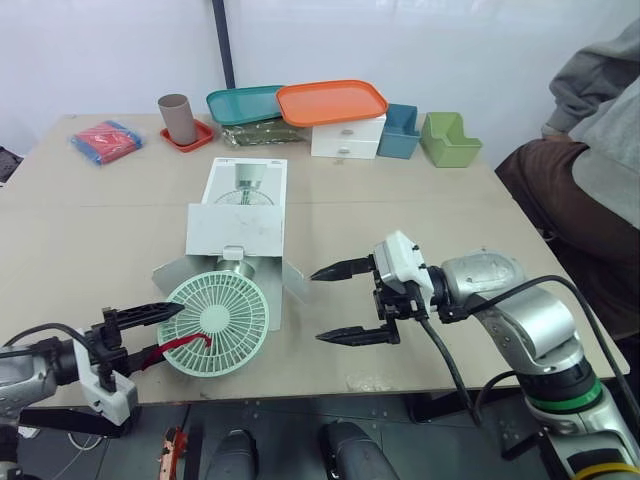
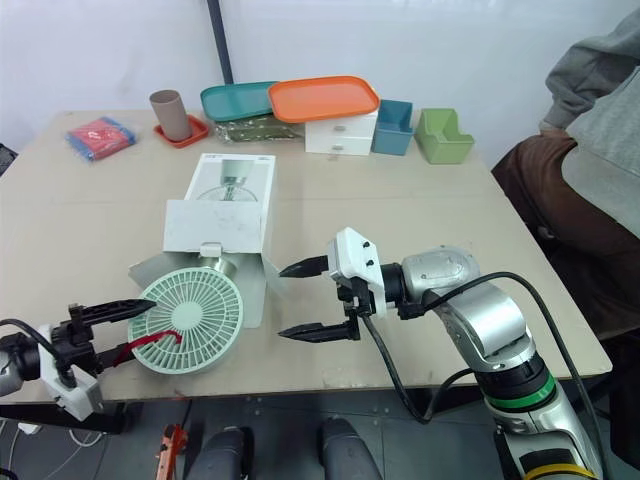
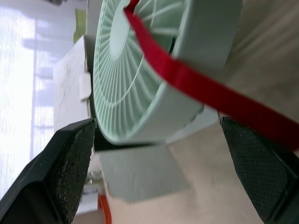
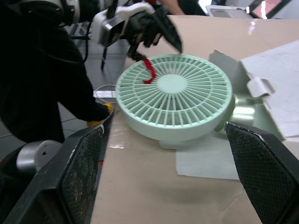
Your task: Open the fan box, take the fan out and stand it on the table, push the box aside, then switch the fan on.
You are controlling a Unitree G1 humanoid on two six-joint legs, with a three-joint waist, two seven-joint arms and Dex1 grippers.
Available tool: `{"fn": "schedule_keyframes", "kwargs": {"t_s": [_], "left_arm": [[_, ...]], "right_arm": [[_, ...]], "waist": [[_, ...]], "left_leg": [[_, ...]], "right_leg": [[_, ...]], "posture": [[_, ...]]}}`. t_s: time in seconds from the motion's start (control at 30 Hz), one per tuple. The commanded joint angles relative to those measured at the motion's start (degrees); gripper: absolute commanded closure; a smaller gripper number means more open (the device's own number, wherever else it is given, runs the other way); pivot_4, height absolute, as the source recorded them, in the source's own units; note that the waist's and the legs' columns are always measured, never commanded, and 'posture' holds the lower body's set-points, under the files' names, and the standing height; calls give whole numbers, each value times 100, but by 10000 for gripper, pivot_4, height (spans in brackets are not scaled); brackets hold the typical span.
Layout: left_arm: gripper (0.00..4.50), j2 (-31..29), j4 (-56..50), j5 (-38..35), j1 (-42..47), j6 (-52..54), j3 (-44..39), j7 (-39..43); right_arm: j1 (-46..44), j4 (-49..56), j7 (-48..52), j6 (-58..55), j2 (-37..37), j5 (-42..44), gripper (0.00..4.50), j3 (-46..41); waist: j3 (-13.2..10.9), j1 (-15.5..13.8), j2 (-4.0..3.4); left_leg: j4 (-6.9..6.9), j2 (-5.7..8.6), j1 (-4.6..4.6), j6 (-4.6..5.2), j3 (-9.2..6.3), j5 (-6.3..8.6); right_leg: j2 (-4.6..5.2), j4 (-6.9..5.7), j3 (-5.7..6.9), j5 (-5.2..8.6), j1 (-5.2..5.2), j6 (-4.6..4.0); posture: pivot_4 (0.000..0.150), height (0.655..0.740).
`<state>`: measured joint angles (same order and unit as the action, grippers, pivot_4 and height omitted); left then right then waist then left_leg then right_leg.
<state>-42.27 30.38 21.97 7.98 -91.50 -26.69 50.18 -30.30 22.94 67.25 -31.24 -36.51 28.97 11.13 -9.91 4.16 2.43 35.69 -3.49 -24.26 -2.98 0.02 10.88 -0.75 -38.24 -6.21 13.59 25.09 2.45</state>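
A mint-green round fan (image 1: 215, 322) sticks out of the near, open end of the white fan box (image 1: 238, 215), grille tilted up and box flaps (image 1: 296, 283) spread beside it. A red strap (image 1: 180, 345) runs from the grille toward my left gripper (image 1: 168, 333), which is open at the fan's left rim; in the left wrist view the strap (image 3: 201, 88) crosses toward one finger (image 3: 252, 158). My right gripper (image 1: 317, 305) is open, just right of the fan and clear of it. In the right wrist view the fan (image 4: 174, 95) faces the camera.
The fan sits close to the table's front edge (image 1: 300, 390). At the back stand a brown cup (image 1: 178, 118), a teal tray (image 1: 245, 103), an orange tray (image 1: 332, 100) on white drawers (image 1: 348, 138), blue (image 1: 400, 130) and green (image 1: 450, 140) bins, and a red-blue packet (image 1: 105, 138). A person (image 1: 590, 150) sits at the right.
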Motion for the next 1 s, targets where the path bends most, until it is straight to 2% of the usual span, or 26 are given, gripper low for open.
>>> {"fn": "schedule_keyframes", "kwargs": {"t_s": [0.03, 0.47, 0.57, 0.67, 0.7, 0.73, 0.8, 1.0], "left_arm": [[0, -7, 1, 824, 109, -100, -12, -802], [0, -364, -194, 2627, -35, -100, -223, -3243], [6532, -319, -342, 2995, -29, -100, -159, -3720], [16734, -266, -454, 3311, 38, -100, -114, -4017], [18030, -231, -516, 3459, 45, -98, -137, -4128], [22187, -209, -578, 3582, 50, -49, -133, -4255], [23202, -211, -659, 3739, 40, 28, -77, -4450], [23202, -484, -996, 4537, -179, 551, 430, -5707]], "right_arm": [[-136, 287, -95, 3, -19, 54, 2360, -49], [-14, 335, -217, 49, -113, -27, 2360, -1], [-61, 298, -248, 54, -85, -66, 0, 46], [-102, 283, -254, 46, -78, -77, 0, 59], [-120, 311, -266, 15, -77, -66, 0, 60], [-143, 328, -275, -8, -76, -61, 0, 61], [-180, 353, -292, -55, -77, -39, 0, 50], [-230, 322, -310, -81, -99, -49, 0, 60]], "waist": [[1, 12, 1], [1, 12, 1], [1, 12, 1], [2, 12, 1], [2, 12, 1], [2, 12, 1], [5, 12, 2], [8, 13, 7]], "left_leg": [[1, -1, 0, 0, 0, 0], [13, -7, 2, 9, 8, -7], [14, -8, 2, 10, 11, -8], [14, -8, 2, 11, 12, -10], [14, -8, 2, 11, 12, -10], [14, -8, 2, 12, 13, -12], [15, -9, 3, 14, 15, -17], [15, -12, 6, 22, 22, -38]], "right_leg": [[-1, 0, 0, -1, 0, 0], [3, -5, -1, -15, -5, 5], [4, -5, -1, -17, -5, 6], [4, -5, 0, -20, -5, 6], [4, -5, 0, -21, -6, 6], [4, -6, 0, -22, -6, 6], [5, -6, -1, -28, -8, 8], [7, -8, 0, -45, -10, 14]], "posture": [[1500, 7400], [1500, 7400], [1500, 7400], [1500, 7400], [1500, 7400], [1500, 7400], [1500, 7400], [1500, 7400]]}}
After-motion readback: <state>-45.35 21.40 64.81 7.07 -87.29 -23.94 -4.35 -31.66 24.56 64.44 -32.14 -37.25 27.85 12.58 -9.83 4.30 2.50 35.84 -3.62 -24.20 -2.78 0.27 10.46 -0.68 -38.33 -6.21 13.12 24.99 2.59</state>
